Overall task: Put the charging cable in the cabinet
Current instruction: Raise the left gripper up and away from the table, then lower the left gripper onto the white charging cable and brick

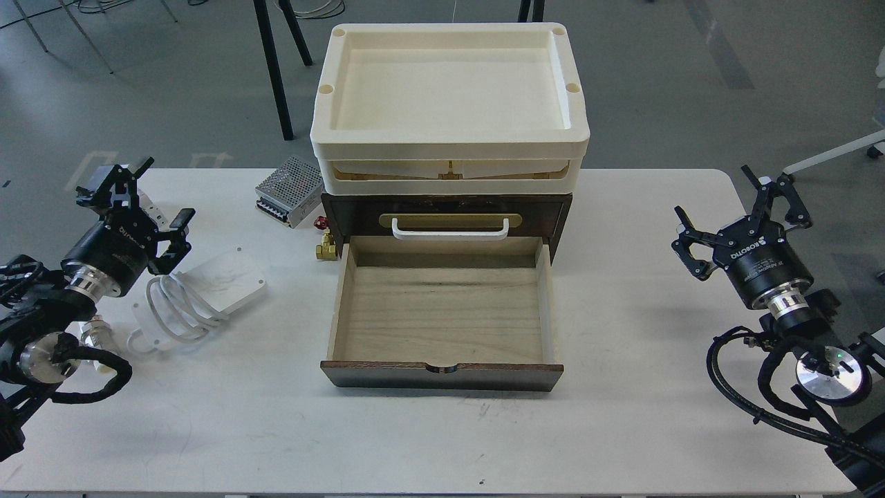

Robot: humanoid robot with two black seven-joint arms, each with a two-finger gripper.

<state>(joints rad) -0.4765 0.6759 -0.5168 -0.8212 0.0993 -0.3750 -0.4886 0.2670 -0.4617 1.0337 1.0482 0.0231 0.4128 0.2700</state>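
The charging cable [181, 304] lies on the table left of centre, its white cord looped beside a flat white plate [222, 280]. The dark-brown cabinet [446, 214] stands mid-table with its lower drawer [442, 315] pulled out, the pale wood interior bare. A white bar handle [450, 230] sits on the closed drawer above. My left gripper [148, 200] hangs open just above and left of the cable, holding nothing. Far to the right of the cabinet, my right gripper [736, 207] is open too, with nothing between its fingers.
A cream plastic tray unit [449, 131] is stacked on the cabinet. A perforated metal power-supply box [290, 190] and a small brass valve with a red knob [325, 242] sit behind the cable, left of the cabinet. The white table [442, 436] ends near the bottom of the view.
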